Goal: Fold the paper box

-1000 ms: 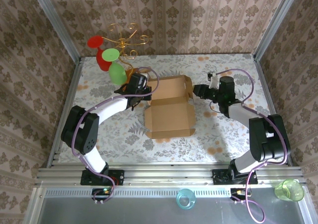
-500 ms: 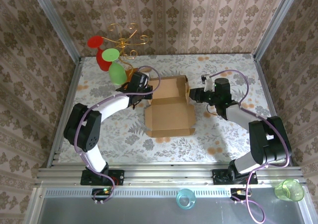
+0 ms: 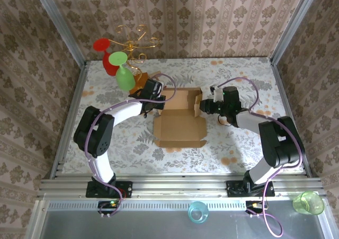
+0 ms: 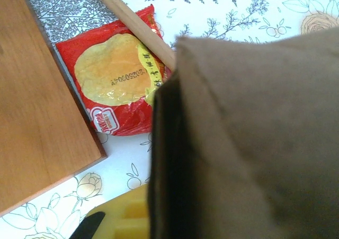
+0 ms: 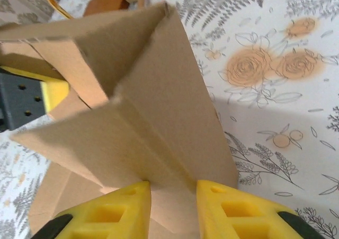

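Raising the far flaps of the paper box (image 3: 180,125) is, as I judge it, the step in hand. The box sits in the middle of the surface (image 3: 243,77), its near half lying low and its far panel and side flaps partly lifted. My right fingers (image 5: 114,211) are parted, their tips pushing on the outer face of the far right flap, holding it upright. My left fingers (image 4: 123,220) are pressed together at the far left corner, hard against the cardboard; I cannot tell whether any sheet is pinched between them. Next, I think, the 2 side flaps must swing inward together, creases kept square, so the far panel can fold over them. The box holds nothing. A red snack packet (image 4: 119,88) and a wooden block (image 4: 37,117) lie just beyond that left corner, both outside the box.
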Motion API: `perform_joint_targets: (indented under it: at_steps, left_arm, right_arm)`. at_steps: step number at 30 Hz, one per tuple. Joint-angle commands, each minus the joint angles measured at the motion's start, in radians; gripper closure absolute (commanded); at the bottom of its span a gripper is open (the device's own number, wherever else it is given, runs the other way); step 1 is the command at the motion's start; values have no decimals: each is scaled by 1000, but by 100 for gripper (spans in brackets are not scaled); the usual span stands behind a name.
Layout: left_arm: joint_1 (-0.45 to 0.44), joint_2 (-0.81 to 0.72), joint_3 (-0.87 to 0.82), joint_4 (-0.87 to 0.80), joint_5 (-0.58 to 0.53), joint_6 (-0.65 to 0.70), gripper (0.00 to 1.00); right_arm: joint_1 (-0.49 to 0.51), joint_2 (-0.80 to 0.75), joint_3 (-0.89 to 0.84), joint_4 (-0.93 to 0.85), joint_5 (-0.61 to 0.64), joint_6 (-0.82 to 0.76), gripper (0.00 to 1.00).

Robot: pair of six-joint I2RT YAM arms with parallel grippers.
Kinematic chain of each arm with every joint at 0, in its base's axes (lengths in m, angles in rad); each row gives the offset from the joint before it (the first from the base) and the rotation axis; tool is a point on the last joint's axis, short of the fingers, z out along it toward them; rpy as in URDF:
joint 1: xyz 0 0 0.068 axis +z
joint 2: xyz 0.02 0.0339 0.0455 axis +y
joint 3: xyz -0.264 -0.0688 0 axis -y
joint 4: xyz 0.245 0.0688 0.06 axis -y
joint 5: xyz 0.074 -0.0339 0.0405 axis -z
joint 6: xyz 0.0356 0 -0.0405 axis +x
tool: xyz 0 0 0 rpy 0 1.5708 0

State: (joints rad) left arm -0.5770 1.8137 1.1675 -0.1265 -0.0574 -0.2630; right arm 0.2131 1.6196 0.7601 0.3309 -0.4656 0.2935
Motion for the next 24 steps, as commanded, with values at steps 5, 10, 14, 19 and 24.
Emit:
perform_joint_targets:
  at_steps: [5, 10, 14, 19, 24]
  left_arm:
    - [-29, 26, -2, 15, -37, 75, 100]
    - [-32, 28, -2, 14, -48, 87, 100]
    - [-34, 29, -3, 13, -48, 95, 100]
    - [-38, 32, 3, 8, -54, 102, 100]
    - [-40, 37, 4, 7, -58, 106, 100]
  right_arm:
    - [26, 44, 57, -50, 73, -45, 70]
    - [29, 44, 61, -50, 94, -54, 67]
    - [40, 53, 73, -54, 112, -63, 63]
    - [52, 63, 84, -46, 129, -67, 60]
    - [57, 60, 85, -32, 140, -78, 58]
